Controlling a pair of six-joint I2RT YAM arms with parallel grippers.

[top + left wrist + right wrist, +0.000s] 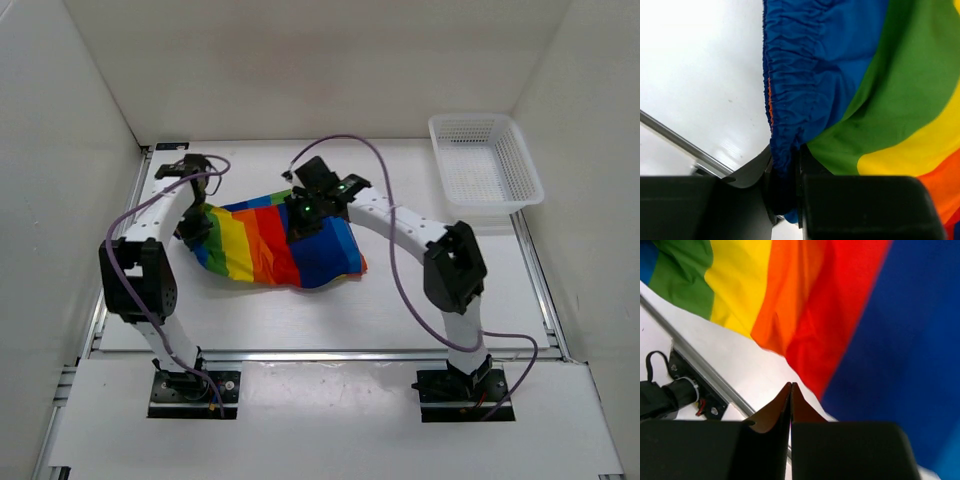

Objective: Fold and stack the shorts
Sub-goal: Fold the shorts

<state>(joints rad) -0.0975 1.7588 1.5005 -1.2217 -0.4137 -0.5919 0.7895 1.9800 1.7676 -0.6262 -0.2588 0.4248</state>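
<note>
We see the shorts (pixel 280 250) spread on the tabletop (pixel 300 318), well apart from the white mesh basket (pixel 478 119), which sits at the far corner on the right arm's side. The rainbow stripes run away from the basket and the dark blue part faces it. The left tool (pixel 785 167) is at the end of the shorts farthest from the basket, clamped on the gathered blue waistband (pixel 785 100) – the elastic runs straight down between its fingers. The right tool (pixel 791 389) is over the middle of the shorts, with its fingers pressed together – whether any cloth is caught between them we cannot tell.
</note>
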